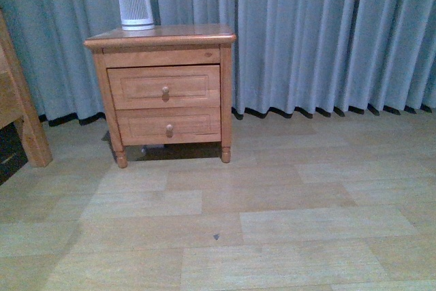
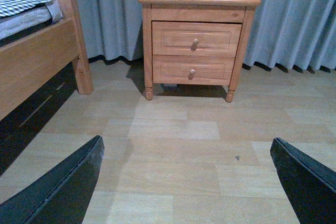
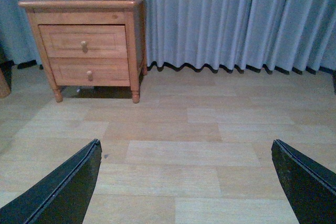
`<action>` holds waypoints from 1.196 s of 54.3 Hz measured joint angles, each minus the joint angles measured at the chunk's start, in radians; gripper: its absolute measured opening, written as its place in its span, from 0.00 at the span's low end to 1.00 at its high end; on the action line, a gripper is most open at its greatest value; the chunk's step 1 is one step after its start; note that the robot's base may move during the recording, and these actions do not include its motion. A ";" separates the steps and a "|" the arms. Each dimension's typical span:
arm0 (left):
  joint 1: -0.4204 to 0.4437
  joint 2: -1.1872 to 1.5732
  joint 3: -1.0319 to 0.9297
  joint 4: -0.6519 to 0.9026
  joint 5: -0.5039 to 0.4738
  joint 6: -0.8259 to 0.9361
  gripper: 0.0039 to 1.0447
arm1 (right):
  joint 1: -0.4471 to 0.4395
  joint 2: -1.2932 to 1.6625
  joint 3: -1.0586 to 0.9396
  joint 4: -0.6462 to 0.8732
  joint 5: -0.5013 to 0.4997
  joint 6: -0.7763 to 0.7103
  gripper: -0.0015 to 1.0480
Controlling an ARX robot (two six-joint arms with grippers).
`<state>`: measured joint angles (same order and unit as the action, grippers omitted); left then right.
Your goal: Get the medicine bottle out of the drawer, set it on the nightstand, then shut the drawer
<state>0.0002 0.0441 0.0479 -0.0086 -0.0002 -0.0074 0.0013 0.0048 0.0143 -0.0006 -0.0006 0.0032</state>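
**A:** Front view first?

**B:** The nightstand [image 1: 163, 57] stands against the curtain [image 1: 306, 32], both drawers shut. Ours is the upper, taller drawer [image 1: 163, 86]. No bottle shows; I judge it lies inside. No arm is in view here.

**A:** Risks?

**B:** The lower drawer [image 1: 168, 126] has a similar knob, so it could be pulled by mistake. The device [image 1: 134, 3] on the top surface could also get knocked when the bottle goes down.

**A:** Left wrist view?

**B:** The left pincer [image 2: 186, 141] is released, jaws wide and empty, well apart from the nightstand. This view shows the bed [image 2: 37, 56] with its checked bedding, where the front view gives only a post. A wide left swing might clip it.

**A:** Right wrist view?

**B:** The right pincer [image 3: 185, 142] is also released and holds nothing. This view shows the nightstand's right side and the bare floor [image 3: 236, 114] beyond it. The knob [image 3: 84, 44] is small and round, so a shallow grip might slip off.
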 joint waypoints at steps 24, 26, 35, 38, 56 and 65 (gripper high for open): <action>0.000 0.000 0.000 0.000 0.000 0.000 0.94 | 0.000 0.000 0.000 0.000 0.000 0.000 0.93; 0.000 0.000 0.000 0.000 0.000 0.000 0.94 | 0.000 0.000 0.000 0.000 0.000 0.000 0.93; 0.000 0.000 0.000 0.000 0.000 0.000 0.94 | 0.000 0.000 0.000 0.000 0.000 0.000 0.93; 0.000 0.000 0.000 0.000 0.000 0.000 0.94 | 0.000 0.000 0.000 0.000 0.000 0.000 0.93; 0.000 0.000 0.000 0.000 0.000 0.000 0.94 | 0.000 0.000 0.000 0.000 0.000 0.000 0.93; 0.000 0.000 0.000 0.000 0.000 0.000 0.94 | 0.000 0.000 0.000 0.000 0.000 0.000 0.93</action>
<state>0.0002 0.0441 0.0479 -0.0086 -0.0002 -0.0074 0.0013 0.0048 0.0147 -0.0006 -0.0006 0.0032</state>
